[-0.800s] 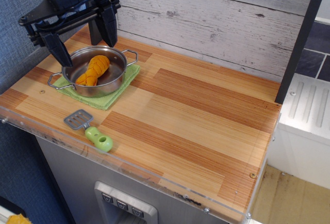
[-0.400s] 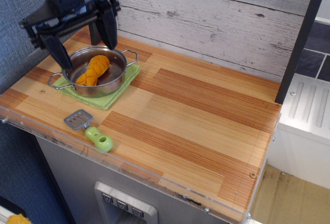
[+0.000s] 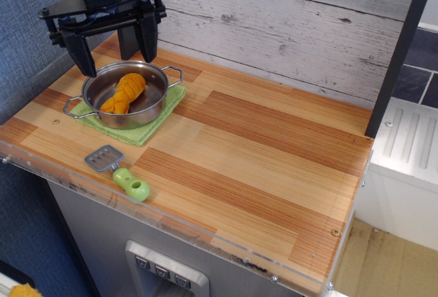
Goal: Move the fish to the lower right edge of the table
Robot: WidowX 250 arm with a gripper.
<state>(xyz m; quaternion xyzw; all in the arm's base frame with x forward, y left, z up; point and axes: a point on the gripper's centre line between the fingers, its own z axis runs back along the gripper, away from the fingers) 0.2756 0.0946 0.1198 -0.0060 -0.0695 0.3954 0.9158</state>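
The orange-yellow plush fish [image 3: 124,92] lies inside a steel pan [image 3: 147,111] at the back left of the striped wooden table [image 3: 260,153]. My black gripper [image 3: 116,55] hangs open just above the pan's far rim, fingers spread wide on either side, one fingertip [image 3: 86,63] at the left and the other [image 3: 148,50] at the right. It holds nothing and does not touch the fish.
The pan sits on a green cloth mat [image 3: 140,133]. A grey spatula with a green handle [image 3: 118,170] lies near the front left edge. A clear acrylic rim [image 3: 226,252] edges the front. A whitewashed plank wall [image 3: 287,30] stands behind; a dark post [image 3: 400,50] at right.
The gripper has stayed at about the same height and shifted right, and has turned so its fingers stand more level above the pan. The fish and pan have not moved.
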